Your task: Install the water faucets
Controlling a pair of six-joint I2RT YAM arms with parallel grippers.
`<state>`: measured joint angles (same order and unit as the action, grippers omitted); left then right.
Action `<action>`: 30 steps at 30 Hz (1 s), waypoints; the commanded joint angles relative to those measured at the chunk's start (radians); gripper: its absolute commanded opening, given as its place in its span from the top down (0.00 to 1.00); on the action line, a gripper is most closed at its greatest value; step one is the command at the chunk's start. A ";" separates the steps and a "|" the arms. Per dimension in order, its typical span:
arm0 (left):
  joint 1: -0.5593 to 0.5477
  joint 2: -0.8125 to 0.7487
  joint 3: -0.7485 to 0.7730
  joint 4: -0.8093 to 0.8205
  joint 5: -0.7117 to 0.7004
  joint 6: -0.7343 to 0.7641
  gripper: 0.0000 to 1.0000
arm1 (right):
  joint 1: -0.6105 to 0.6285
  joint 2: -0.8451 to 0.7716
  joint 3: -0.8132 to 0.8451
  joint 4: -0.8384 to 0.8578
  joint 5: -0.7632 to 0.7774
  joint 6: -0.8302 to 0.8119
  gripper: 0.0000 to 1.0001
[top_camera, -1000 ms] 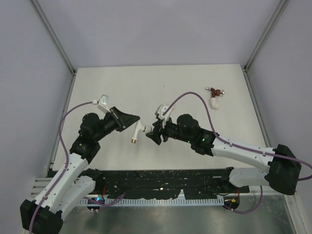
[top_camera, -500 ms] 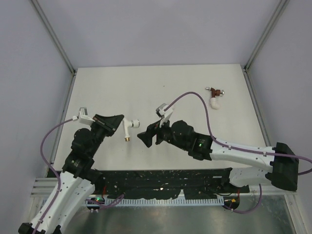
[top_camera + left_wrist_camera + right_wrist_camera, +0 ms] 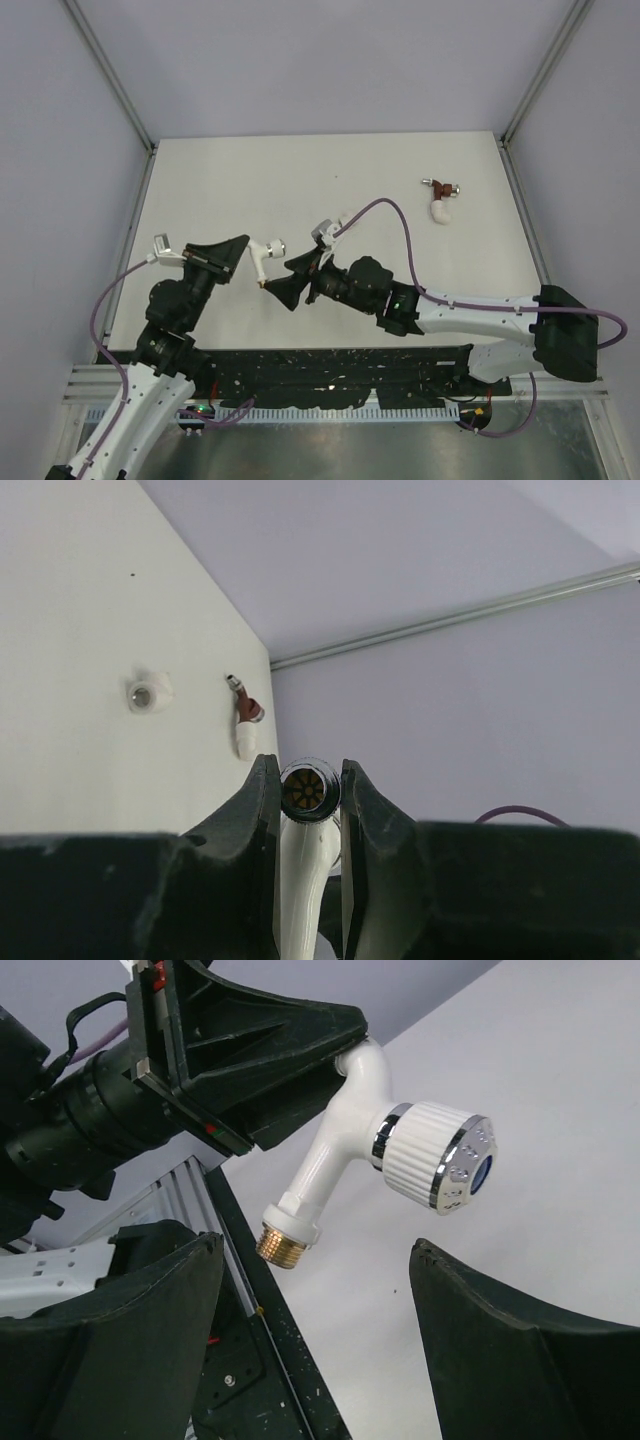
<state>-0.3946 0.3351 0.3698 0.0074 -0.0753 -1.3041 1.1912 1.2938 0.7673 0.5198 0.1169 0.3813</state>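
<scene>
1. The left gripper [image 3: 240,248] is shut tight on the white plastic water faucet [image 3: 260,262]. This is a T-shaped tap with a white blue-dotted knob [image 3: 440,1165] and a gold metal screw end [image 3: 285,1245]. The gripper holds it by the spout. The faucet looks lifted off the pale flat table [image 3: 300,170], near the front middle
2. The right gripper [image 3: 315,1248] is open wide. Its two black fingers [image 3: 120,1340] sit one on each side of the gold screw end, close to it but not touching it. It holds nothing
3. The dark red faucet [image 3: 441,187] is a small tap with a metal end. It lies far away, at the back right of the table. It touches a white elbow pipe piece [image 3: 441,212]
4. The job looks like it is only at the start. The white faucet is not screwed into anything yet. The dark red faucet may be joined to the white elbow piece or may only lie against it. The pictures are too small to tell. So at least the white faucet has yet to be put in, and maybe the red one too
5. The left wrist view shows the round mouth of the spout and part of the white body between the left fingers [image 3: 262,810]. Not all of the faucet can be seen there. That view also shows a small round white piece with a shiny middle [image 3: 148,693] lying on the table. It is hard to tell what it is. No picture makes clear what the faucets should screw into
</scene>
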 commanded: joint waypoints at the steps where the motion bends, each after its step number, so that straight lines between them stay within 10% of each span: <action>1: -0.007 -0.010 -0.020 0.192 -0.014 -0.078 1.00 | 0.005 0.042 0.018 0.163 -0.060 0.031 0.21; 19: -0.049 -0.021 -0.081 0.358 -0.060 -0.073 1.00 | 0.004 0.145 0.095 0.209 -0.039 0.054 0.41; 25: -0.050 -0.027 -0.091 0.385 -0.046 -0.051 1.00 | 0.007 0.128 0.099 0.177 -0.020 0.033 0.83; 30: -0.049 -0.050 -0.085 0.355 -0.018 0.049 0.59 | 0.004 0.087 0.083 0.112 -0.005 -0.025 0.95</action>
<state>-0.4393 0.3119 0.2733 0.3035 -0.1135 -1.3437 1.1950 1.4384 0.8299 0.6525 0.0772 0.4210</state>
